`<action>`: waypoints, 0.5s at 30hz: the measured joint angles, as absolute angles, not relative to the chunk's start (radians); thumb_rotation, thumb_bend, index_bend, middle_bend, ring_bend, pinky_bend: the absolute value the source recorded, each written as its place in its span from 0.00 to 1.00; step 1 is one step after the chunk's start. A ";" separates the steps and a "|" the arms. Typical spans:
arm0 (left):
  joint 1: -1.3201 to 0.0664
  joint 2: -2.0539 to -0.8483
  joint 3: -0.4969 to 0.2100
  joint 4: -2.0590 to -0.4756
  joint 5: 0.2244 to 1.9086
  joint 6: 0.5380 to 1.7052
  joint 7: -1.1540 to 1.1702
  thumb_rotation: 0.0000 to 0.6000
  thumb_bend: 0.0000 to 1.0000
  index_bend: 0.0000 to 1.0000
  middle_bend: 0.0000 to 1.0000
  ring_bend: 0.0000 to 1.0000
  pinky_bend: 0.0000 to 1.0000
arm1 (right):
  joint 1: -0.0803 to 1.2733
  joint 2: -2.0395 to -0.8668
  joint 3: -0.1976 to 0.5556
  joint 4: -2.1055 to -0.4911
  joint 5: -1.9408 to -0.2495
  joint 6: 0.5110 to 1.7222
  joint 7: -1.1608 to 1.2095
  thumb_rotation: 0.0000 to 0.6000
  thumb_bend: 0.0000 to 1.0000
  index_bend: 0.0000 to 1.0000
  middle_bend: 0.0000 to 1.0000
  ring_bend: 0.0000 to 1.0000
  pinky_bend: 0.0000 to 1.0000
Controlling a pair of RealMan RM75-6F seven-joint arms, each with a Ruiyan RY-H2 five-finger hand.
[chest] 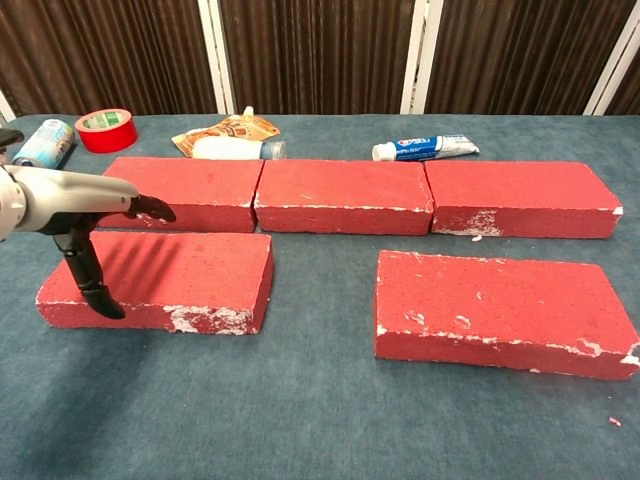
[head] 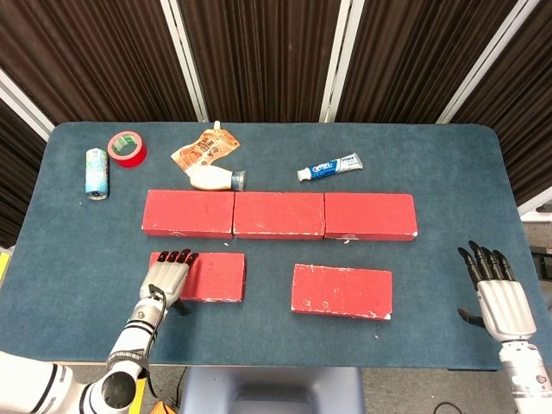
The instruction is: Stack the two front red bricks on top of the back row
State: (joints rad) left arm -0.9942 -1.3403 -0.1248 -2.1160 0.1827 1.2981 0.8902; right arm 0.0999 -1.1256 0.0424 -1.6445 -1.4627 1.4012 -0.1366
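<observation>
At lower left of the head view the left hand (head: 166, 278) lies over the left end of the left front brick (head: 207, 276). Its fingers (chest: 150, 209) reach flat across the top. In the chest view the thumb (chest: 92, 280) hangs down the near face. The thumb looks close to or touching that face, but no squeeze shows, so I judge the hand not yet closed on the brick.

The step in hand looks like the grasp on the first front brick. Nothing is stacked yet. The next move calls for pinching the brick between fingers and thumb, lifting it free of the cloth, and carrying it back onto the back row (head: 278, 215). That row is three bricks end to end across the middle of the frame. An end grasp may let the far end sag, so a firm hold matters.

The right front brick (head: 341, 291) lies lower centre, apart from both hands.

At lower right the right hand (head: 495, 293) rests off the bricks, fingers straight, slightly apart, holding nothing.

Across the top of the table, left to right, lie a can (head: 97, 172), a tape roll (head: 127, 148), a pouch (head: 204, 148), a white bottle (head: 216, 178) and a toothpaste tube (head: 329, 166). All lie shut or on their sides; their contents cannot be seen.
</observation>
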 measured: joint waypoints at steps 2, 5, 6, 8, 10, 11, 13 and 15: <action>-1.000 -1.347 -0.129 -2.109 0.171 1.298 0.892 1.00 0.00 0.00 0.00 0.00 0.05 | 0.101 -1.126 0.042 -1.644 -1.461 1.399 -0.137 1.00 0.00 0.00 0.00 0.00 0.00; -1.010 -1.361 -0.133 -2.095 0.152 1.298 0.900 1.00 0.00 0.00 0.00 0.00 0.05 | 0.102 -1.127 0.042 -1.643 -1.460 1.397 -0.139 1.00 0.00 0.00 0.00 0.00 0.00; -1.014 -1.368 -0.136 -2.088 0.148 1.299 0.902 1.00 0.00 0.00 0.00 0.00 0.05 | 0.102 -1.128 0.042 -1.643 -1.459 1.396 -0.139 1.00 0.00 0.00 0.00 0.00 0.00; -1.020 -1.376 -0.140 -2.078 0.144 1.299 0.904 1.00 0.00 0.00 0.00 0.00 0.05 | 0.102 -1.127 0.042 -1.643 -1.458 1.396 -0.139 1.00 0.00 0.00 0.00 0.00 0.00; -1.024 -1.384 -0.145 -2.066 0.141 1.297 0.904 1.00 0.00 0.00 0.00 0.00 0.05 | 0.102 -1.127 0.043 -1.643 -1.458 1.397 -0.139 1.00 0.00 0.00 0.00 0.00 0.00; -1.025 -1.388 -0.147 -2.064 0.140 1.297 0.903 1.00 0.00 0.00 0.00 0.00 0.05 | 0.102 -1.127 0.043 -1.643 -1.457 1.397 -0.140 1.00 0.00 0.00 0.00 0.00 0.00; -1.028 -1.396 -0.149 -2.055 0.139 1.297 0.902 1.00 0.00 0.00 0.00 0.00 0.05 | 0.101 -1.127 0.043 -1.643 -1.456 1.397 -0.139 1.00 0.00 0.00 0.00 0.00 0.00; -1.032 -1.405 -0.150 -2.045 0.132 1.297 0.905 1.00 0.00 0.00 0.00 0.00 0.05 | 0.101 -1.126 0.043 -1.644 -1.456 1.397 -0.138 1.00 0.00 0.00 0.00 0.00 0.00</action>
State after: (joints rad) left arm -1.0319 -1.4052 -0.1496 -2.0450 0.1324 1.2973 0.9054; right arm 0.1012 -1.1261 0.0429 -1.6439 -1.4557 1.3970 -0.1383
